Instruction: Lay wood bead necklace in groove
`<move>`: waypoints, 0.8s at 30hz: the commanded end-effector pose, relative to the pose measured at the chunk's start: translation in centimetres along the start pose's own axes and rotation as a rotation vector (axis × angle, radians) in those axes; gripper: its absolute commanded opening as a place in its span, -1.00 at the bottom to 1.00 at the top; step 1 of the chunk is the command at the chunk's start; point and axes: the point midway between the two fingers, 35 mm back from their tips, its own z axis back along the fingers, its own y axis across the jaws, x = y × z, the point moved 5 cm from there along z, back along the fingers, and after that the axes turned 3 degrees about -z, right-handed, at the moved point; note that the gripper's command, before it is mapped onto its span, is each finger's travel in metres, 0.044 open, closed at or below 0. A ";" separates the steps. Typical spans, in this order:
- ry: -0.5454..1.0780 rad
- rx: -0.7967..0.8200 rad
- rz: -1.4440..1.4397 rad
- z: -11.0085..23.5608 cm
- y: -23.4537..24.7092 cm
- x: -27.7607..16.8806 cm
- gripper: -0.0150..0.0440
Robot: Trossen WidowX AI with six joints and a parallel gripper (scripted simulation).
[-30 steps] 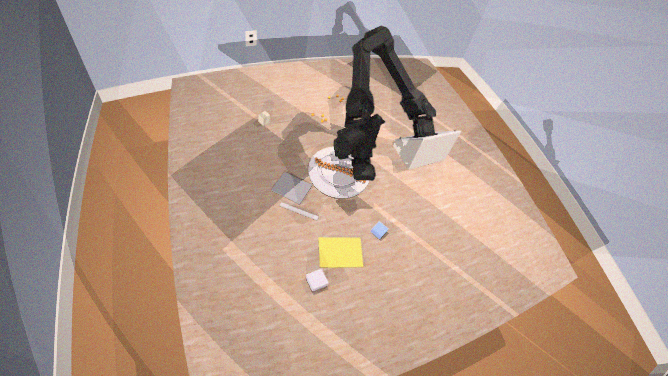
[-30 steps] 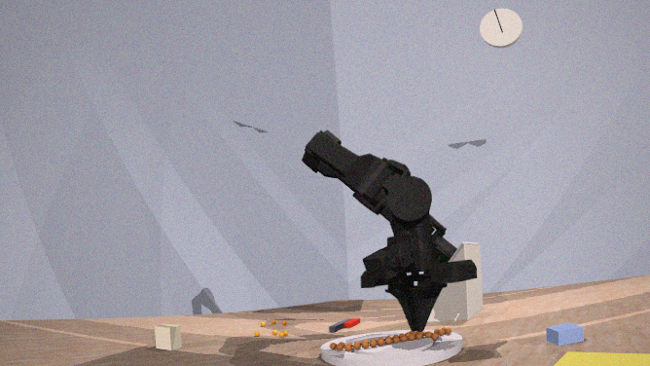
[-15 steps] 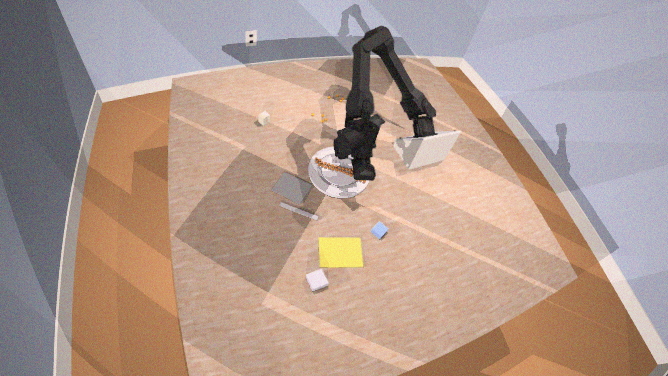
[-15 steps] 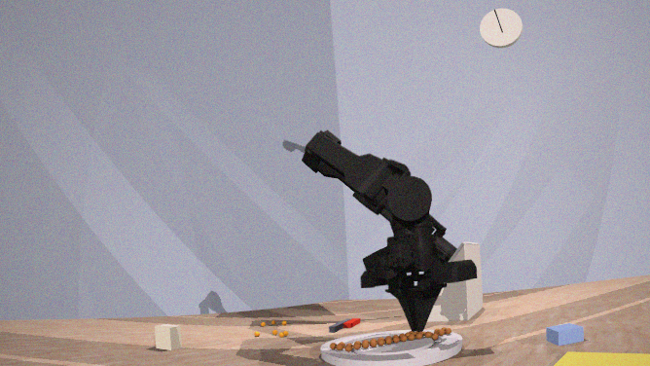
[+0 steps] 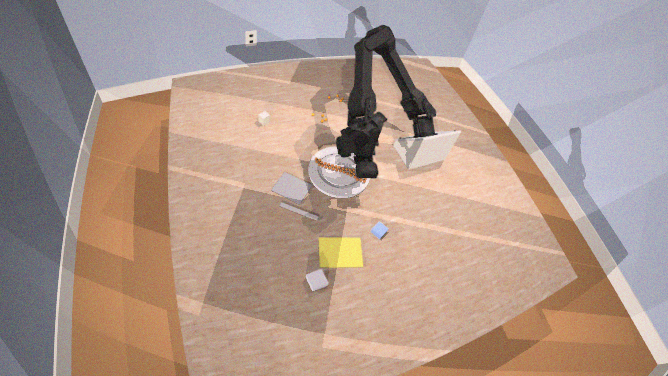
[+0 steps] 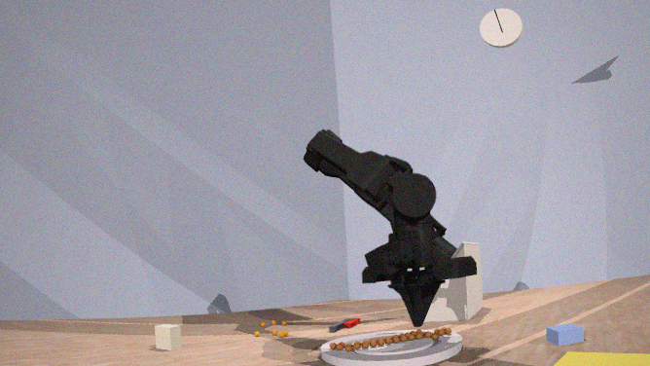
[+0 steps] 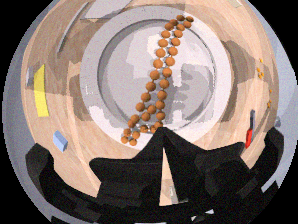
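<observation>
Surface (image 5: 450, 240): wood-grain, carrying all items.
Round bead board (image 5: 320, 182): white.
Wood bead necklace (image 5: 336, 167): doubled strand stretched straight across the board's middle, not in the groove.
End effector (image 6: 417, 322): at the strand's 3 o'clock end in the exterior view, fingers together, gripping nothing.

Brown necklace (image 6: 389, 339), grey-white bead board (image 6: 438, 351), black pincer (image 6: 417, 318).
</observation>
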 end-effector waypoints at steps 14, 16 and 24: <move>0.001 -0.001 -0.001 -1.2 -0.4 -0.7 -0.49; -0.004 0.008 -0.010 -0.6 -0.3 -0.4 -0.31; -0.004 0.008 -0.010 -0.6 -0.3 -0.4 0.40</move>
